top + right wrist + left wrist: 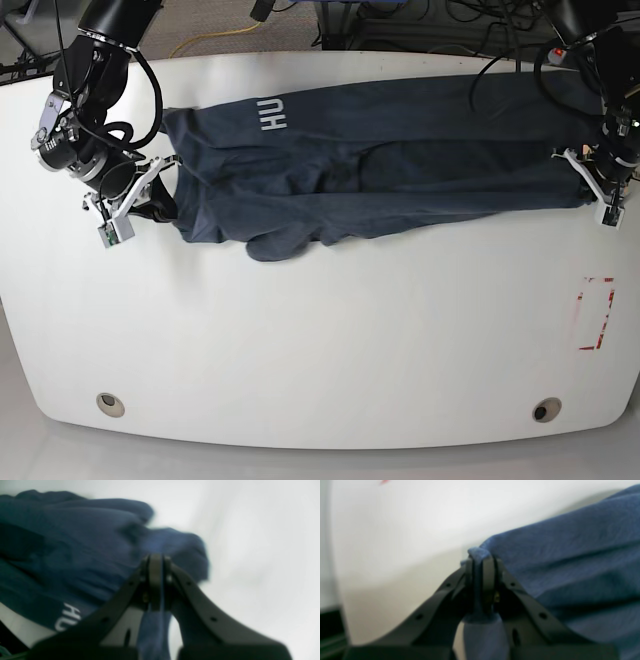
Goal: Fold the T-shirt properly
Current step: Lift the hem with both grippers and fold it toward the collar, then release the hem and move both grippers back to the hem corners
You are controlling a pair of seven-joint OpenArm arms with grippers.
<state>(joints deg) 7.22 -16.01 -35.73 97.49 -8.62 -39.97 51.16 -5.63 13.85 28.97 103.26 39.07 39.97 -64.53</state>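
The dark slate-blue T-shirt (400,150) lies stretched in a long, folded-over band across the far half of the white table (330,340), with the white letters "HU" (272,115) showing near its left end. My right gripper (165,195), on the left of the base view, is shut on the shirt's left edge. In the right wrist view the gripper (156,562) pinches a blue fold (175,545). My left gripper (585,185), on the right, is shut on the shirt's right end. In the left wrist view the gripper (480,562) clamps a bunched edge (570,555).
A red rectangular outline (597,313) is marked on the table near the right edge. Two round holes (111,404) (545,410) sit near the front edge. Cables and equipment lie beyond the table's back edge (400,20).
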